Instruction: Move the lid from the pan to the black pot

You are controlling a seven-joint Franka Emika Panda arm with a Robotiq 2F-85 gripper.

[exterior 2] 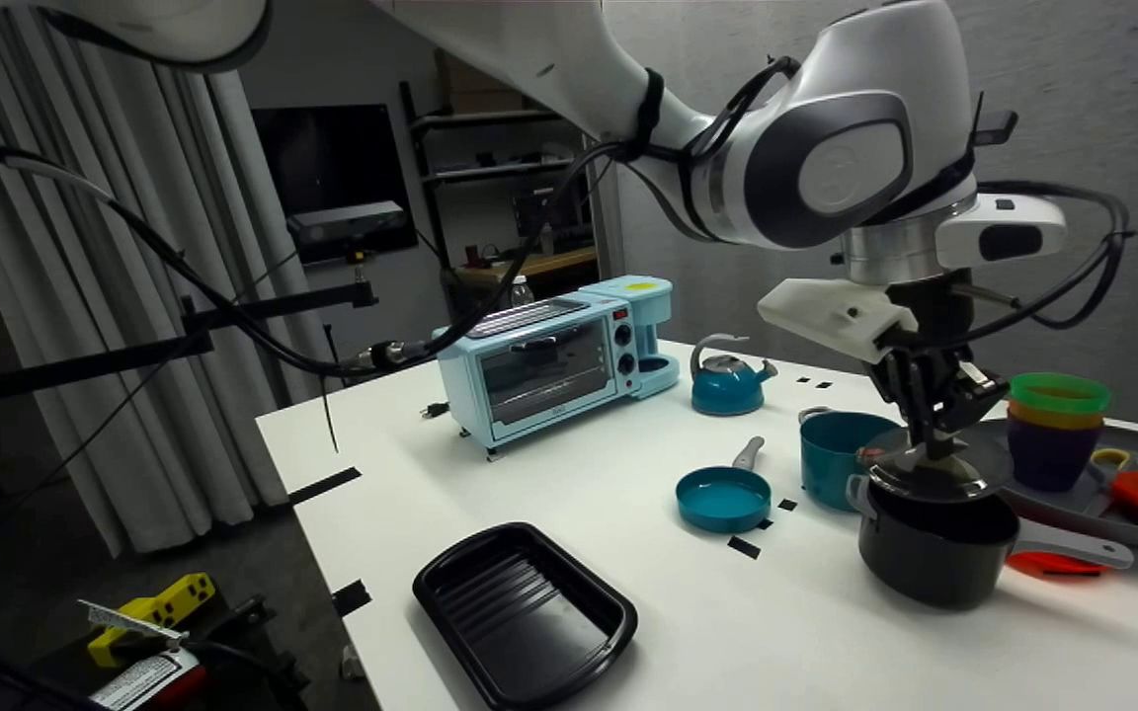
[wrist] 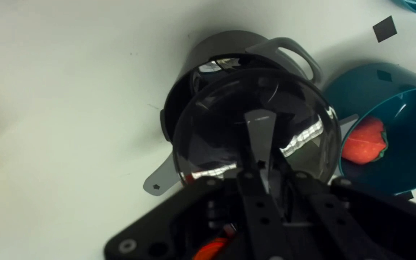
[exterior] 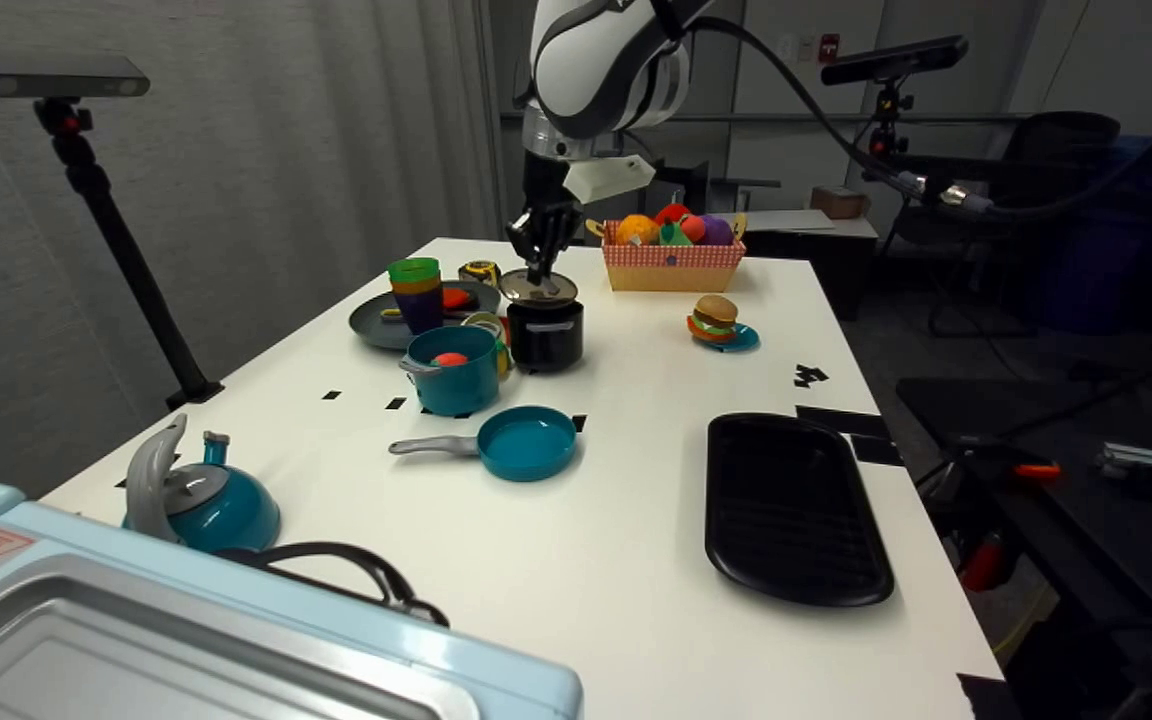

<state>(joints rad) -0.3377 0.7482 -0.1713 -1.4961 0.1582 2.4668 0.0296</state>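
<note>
From where I stand, the black gripper [wrist: 262, 160] has its fingers [wrist: 256, 204] drawn in on either side of the lid's slim grey knob, with only the knob between them, so it grips the lid [wrist: 235, 126] from above. The lid is a round, glossy, smoky disc, see-through enough in an exterior view to show dim shapes behind it; streaks of light lie across its curve. It is over the mouth of the black pot [exterior 2: 930, 568], and in the wrist view a crescent of the pot's dark inside shows past its edge; whether the two touch I cannot tell. The pot is squat and smooth-walled, with a looped grey handle on one side and a long straight one opposite. Just beside it stands a deeper teal pot [exterior: 461, 390] with a red strawberry [wrist: 363, 141] inside. The shallow round pan [exterior 2: 724, 499], teal with a straight grey handle, sits apart from the lid on the smooth white table [exterior: 636, 500]. Stacked cups [exterior 2: 1053, 434] in green, orange and purple stand on a broad grey plate [exterior: 374, 325]. Elsewhere I see a rounded teal kettle [exterior 2: 727, 390], a ribbed black tray [exterior 2: 529, 632], a boxy pale-blue toaster oven [exterior 2: 554, 365] with a glass door, a layered burger [exterior: 713, 318] on a teal dish [exterior: 741, 340], and a basket [exterior: 671, 275] trimmed in red check.
</note>
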